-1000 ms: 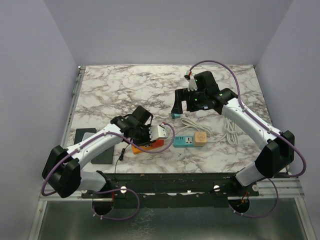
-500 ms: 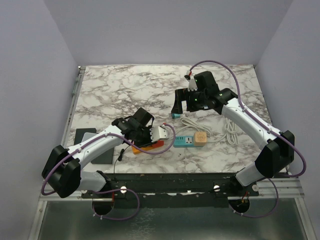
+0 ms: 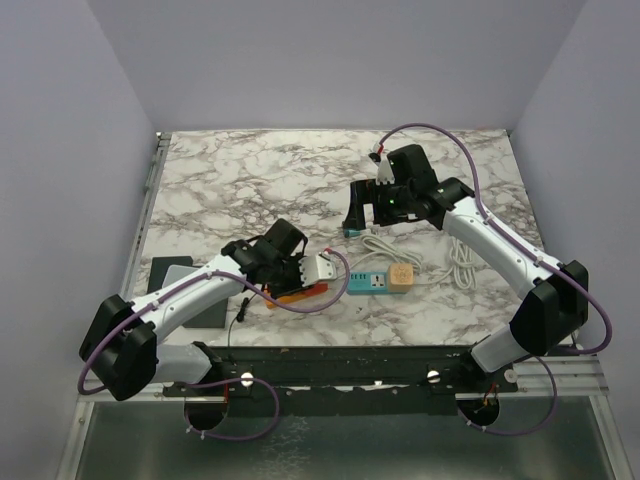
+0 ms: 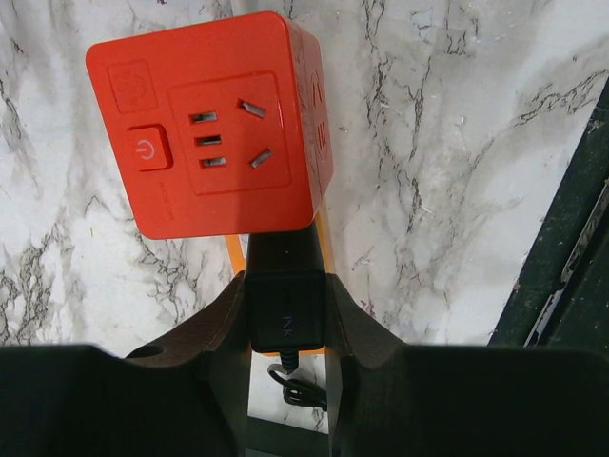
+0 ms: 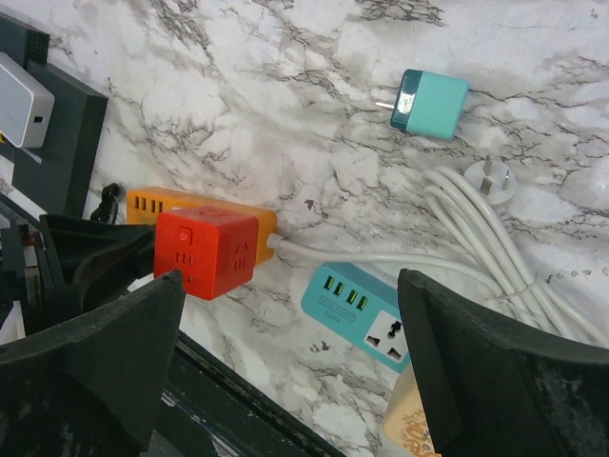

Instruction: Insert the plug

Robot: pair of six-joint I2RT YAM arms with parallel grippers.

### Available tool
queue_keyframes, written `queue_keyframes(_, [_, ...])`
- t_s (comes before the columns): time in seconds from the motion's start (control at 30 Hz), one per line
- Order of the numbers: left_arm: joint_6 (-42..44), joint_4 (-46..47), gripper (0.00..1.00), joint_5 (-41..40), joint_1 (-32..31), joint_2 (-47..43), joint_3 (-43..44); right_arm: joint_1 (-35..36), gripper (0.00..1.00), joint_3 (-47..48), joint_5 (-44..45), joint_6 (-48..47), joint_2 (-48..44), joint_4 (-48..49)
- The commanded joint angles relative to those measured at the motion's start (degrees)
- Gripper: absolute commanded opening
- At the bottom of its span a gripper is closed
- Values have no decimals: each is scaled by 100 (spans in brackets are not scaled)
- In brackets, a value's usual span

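Note:
My left gripper (image 4: 285, 290) is shut on a black plug (image 4: 285, 309) with its thin cable trailing below. The plug's front end meets the near side of a red cube socket (image 4: 214, 124), which sits on an orange power strip (image 4: 324, 252); I cannot see its prongs. In the top view the left gripper (image 3: 300, 270) partly covers the cube, with the orange strip (image 3: 295, 294) and part of the cube showing. My right gripper (image 3: 358, 215) is open and empty above a teal adapter (image 5: 431, 103). The red cube also shows in the right wrist view (image 5: 205, 252).
A teal power strip (image 3: 367, 283) with a beige adapter (image 3: 400, 277) lies right of the orange strip. A coiled white cable (image 3: 462, 262) and its white plug (image 5: 492, 178) lie at the right. A dark grey box (image 3: 185, 285) and the black rail (image 3: 350, 360) border the near side.
My left gripper with the black plug has shifted slightly toward the near edge and right. The right arm has not moved.

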Motion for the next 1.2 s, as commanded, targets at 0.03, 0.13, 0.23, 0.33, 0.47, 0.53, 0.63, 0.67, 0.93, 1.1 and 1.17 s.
queue_keyframes(0.03, [-73, -447, 0, -235, -53, -62, -97, -22, 97, -24, 92, 45, -15, -115])
queue_keyframes(0.13, [-107, -518, 0, -272, -56, -52, -45, -25, 97, -40, 78, 61, -16, -106])
queue_keyframes(0.23, [-187, -514, 0, -230, -95, 7, 0, -21, 97, -65, 71, 70, -26, -91])
queue_keyframes(0.33, [-302, -449, 0, -309, -178, 151, 10, -25, 97, -76, 60, 81, -36, -93])
queue_keyframes(0.47, [-366, -305, 0, -439, -261, 243, -70, -17, 97, -125, 66, 85, -77, -89])
queue_keyframes(0.53, [-402, -219, 0, -493, -323, 279, -68, -18, 97, -153, 64, 81, -88, -78])
queue_keyframes(0.63, [-431, -168, 0, -589, -364, 378, -41, -20, 96, -201, 33, 83, -89, -65])
queue_keyframes(0.67, [-427, -175, 0, -612, -371, 393, -57, -18, 96, -214, 31, 85, -95, -63])
queue_keyframes(0.93, [-365, -185, 0, -739, -375, 278, -347, -19, 96, -220, 56, 45, -107, -62])
queue_keyframes(1.1, [-290, -177, 0, -719, -370, 356, -424, -22, 95, -165, 14, 45, -114, -80])
queue_keyframes(1.17, [-251, -172, 0, -715, -375, 434, -419, -19, 95, -155, -18, 49, -130, -73])
